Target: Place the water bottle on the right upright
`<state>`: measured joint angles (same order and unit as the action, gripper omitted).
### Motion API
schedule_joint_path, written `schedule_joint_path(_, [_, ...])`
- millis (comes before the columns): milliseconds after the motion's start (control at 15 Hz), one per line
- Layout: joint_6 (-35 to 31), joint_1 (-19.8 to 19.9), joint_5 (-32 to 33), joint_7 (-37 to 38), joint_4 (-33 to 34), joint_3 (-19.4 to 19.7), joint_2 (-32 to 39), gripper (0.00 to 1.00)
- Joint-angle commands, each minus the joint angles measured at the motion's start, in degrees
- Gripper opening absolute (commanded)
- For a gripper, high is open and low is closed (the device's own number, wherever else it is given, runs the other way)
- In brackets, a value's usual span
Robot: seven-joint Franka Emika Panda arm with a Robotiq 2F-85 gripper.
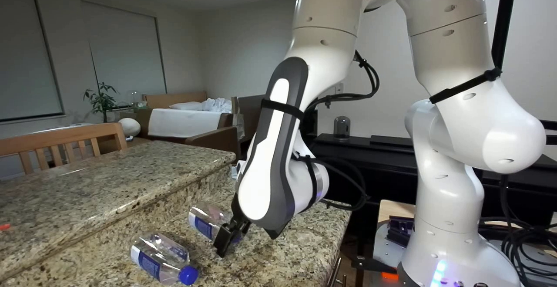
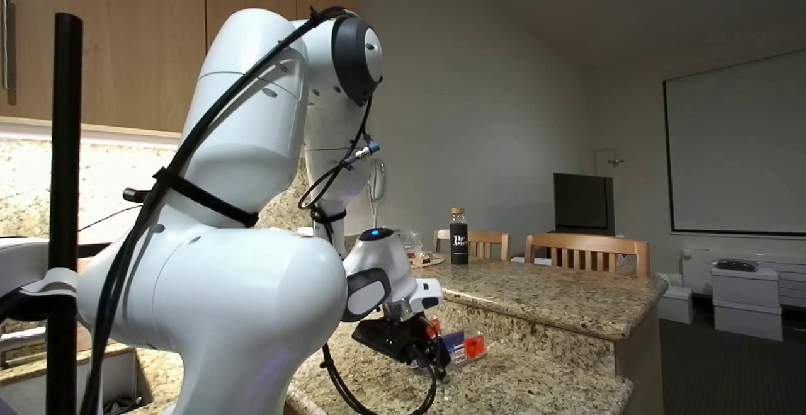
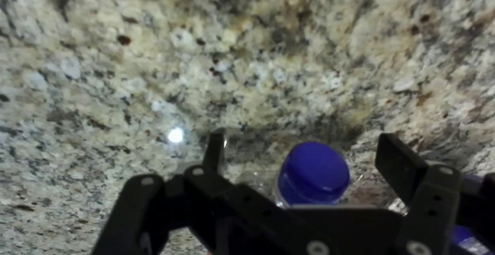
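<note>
The water bottle (image 1: 202, 221), clear with a blue label band, lies on its side on the granite counter. In an exterior view its label shows blue and red (image 2: 465, 347). Its blue cap (image 3: 314, 173) shows between the fingers in the wrist view, with a gap on each side. My gripper (image 1: 227, 237) is open and low over the counter at the cap end, hiding part of the bottle; the gripper also shows in the wrist view (image 3: 299, 158). The stouter clear bottle (image 1: 159, 258) with a blue cap lies beside it, nearer in that view.
A raised granite ledge (image 1: 109, 182) runs behind the bottles. A tall dark bottle with a wooden cap (image 2: 459, 242) stands upright on it. The lower counter's edge (image 1: 333, 261) is on the robot's side. A sink (image 2: 119, 377) is behind the arm.
</note>
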<state>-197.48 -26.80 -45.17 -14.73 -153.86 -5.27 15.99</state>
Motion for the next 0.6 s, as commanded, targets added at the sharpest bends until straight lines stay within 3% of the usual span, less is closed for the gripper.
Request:
schedule_joint_path(0, [-0.6, -4.8, -3.1, -2.2, -0.1, 4.5, -2.7, 1.0])
schedule_joint_path(67, [-0.6, -4.8, -3.1, -2.1, 0.1, 4.7, -2.2, 1.0])
schedule_joint_path(133, [-0.6, -5.3, -3.2, -2.0, 0.3, 5.2, -1.7, 0.75])
schedule_joint_path(200, [0.2, -5.5, -3.1, -2.0, 0.4, 5.6, -1.5, 0.74])
schedule_joint_path(533, [6.0, -5.1, -2.1, -1.4, 0.4, 6.8, -2.5, 0.41])
